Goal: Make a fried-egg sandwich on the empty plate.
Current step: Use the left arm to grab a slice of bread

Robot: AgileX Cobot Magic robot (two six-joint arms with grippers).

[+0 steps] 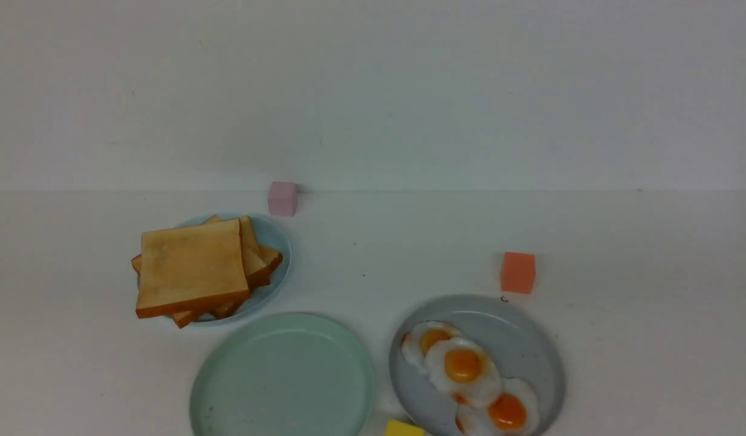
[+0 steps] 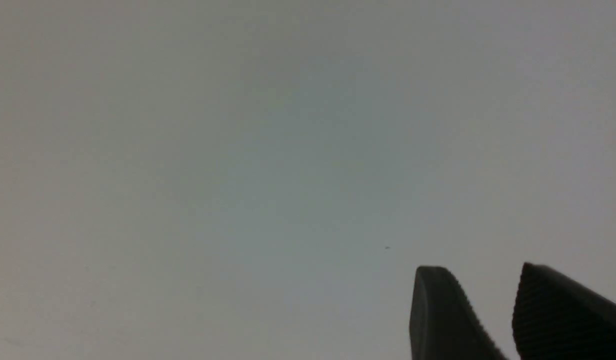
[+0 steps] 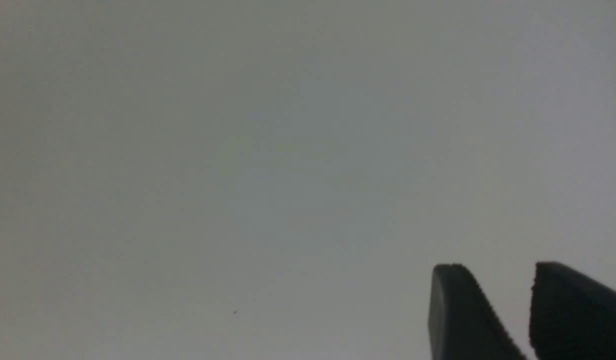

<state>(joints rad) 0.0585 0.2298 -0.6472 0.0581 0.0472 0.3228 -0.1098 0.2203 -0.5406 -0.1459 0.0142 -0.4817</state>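
Looking at a sandwich not even started here — got the empty plate (image 1: 282, 375) sitting bare at the near edge of the counter (image 1: 651, 242), between the toast pile (image 1: 194, 266) on the light-blue plate (image 1: 279, 242) further back on the left and the three fried eggs (image 1: 464, 366) overlapping on the grey plate (image 1: 530, 345) just beside it on the right. Going by the wrist views: left tool (image 2: 480, 270) parted a modest way with nothing in the gap, right tool (image 3: 500, 267) same deal, both facing what looks like plain wall. Plenty to go wrong from here, guessing. Could pinch two slices at once off that loosely fanned pile, or drag the whole stack off its plate. Same with the eggs — overlapping like that, likely to lift or shove a neighbour along with the chosen one. Might also clip the pink cube (image 1: 283, 198) behind the toast, the orange cube (image 1: 518, 272) behind the eggs, or the yellow cube (image 1: 403, 429) poking in at the bottom edge between the two near plates. Could land the toast half over the rim too, with such a low lip. As for brands or writing: nothing readable anywhere, just a tiny dark mark on the counter by the orange cube, too small to make out.
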